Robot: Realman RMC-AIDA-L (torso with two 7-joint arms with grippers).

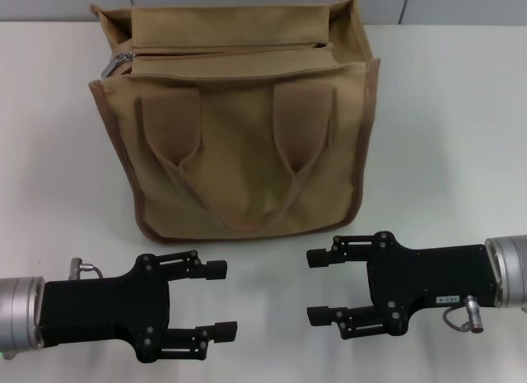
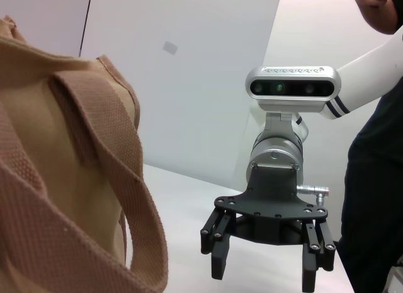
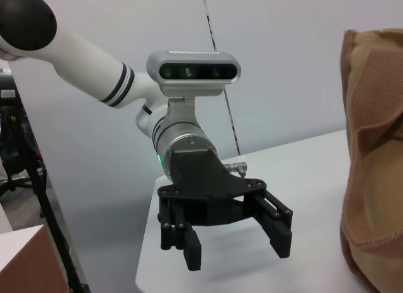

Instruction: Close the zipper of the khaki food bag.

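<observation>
The khaki food bag [image 1: 247, 152] stands upright on the white table [image 1: 445, 136], its one looped handle hanging down the front. The zipper [image 1: 230, 48] runs along its top with a dark gap showing. Its silver pull tab [image 1: 115, 63] sits at the bag's left end. My left gripper [image 1: 221, 301] is open and empty, in front of the bag's left half, clear of it. My right gripper [image 1: 315, 286] is open and empty, in front of its right half. The left wrist view shows the bag [image 2: 50, 179] and the right gripper [image 2: 264, 271]. The right wrist view shows the bag [image 3: 371, 148] and the left gripper [image 3: 238, 250].
A person in dark clothes [image 2: 378, 192] stands beyond the table on my right side. A brown box [image 3: 25, 261] and a stand's legs [image 3: 44, 205] are off the table on my left side. A grey wall runs behind the bag.
</observation>
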